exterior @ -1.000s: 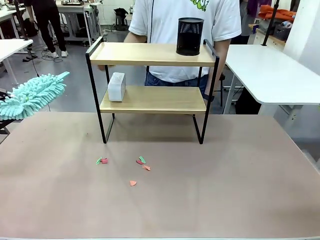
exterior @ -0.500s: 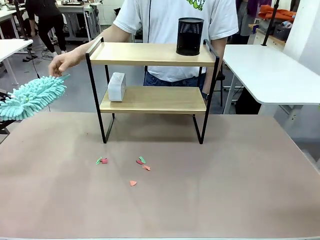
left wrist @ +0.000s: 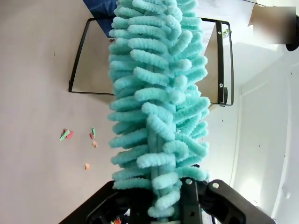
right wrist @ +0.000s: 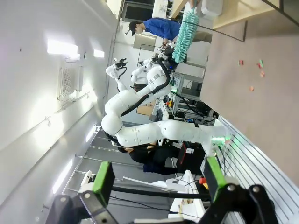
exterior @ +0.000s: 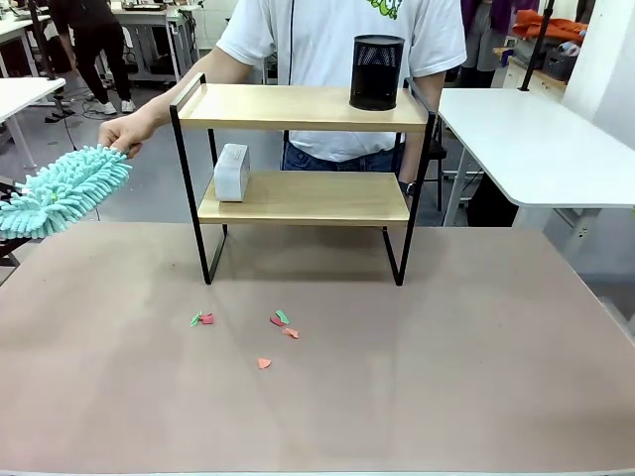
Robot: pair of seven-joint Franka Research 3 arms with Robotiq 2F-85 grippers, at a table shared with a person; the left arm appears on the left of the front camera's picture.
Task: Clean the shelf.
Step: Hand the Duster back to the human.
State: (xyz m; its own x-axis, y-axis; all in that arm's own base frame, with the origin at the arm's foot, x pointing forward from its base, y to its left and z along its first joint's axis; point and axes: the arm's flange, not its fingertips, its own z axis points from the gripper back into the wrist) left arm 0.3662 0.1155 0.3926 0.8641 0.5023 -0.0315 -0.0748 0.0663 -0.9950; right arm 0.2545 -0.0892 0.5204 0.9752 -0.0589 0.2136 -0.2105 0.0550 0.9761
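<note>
Teal duster [exterior: 62, 190], pinched in the left gripper [left wrist: 180, 205], slants up toward the shelf [exterior: 303, 109] standing at the table's far middle, while the right gripper [right wrist: 156, 186] waits spread wide.

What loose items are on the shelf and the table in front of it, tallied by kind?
Black mesh cup on the shelf top board: 1
White box on the lower board: 1
Paper scraps on the table, red/orange and green: about 6, in three spots
Total: about 8
</note>
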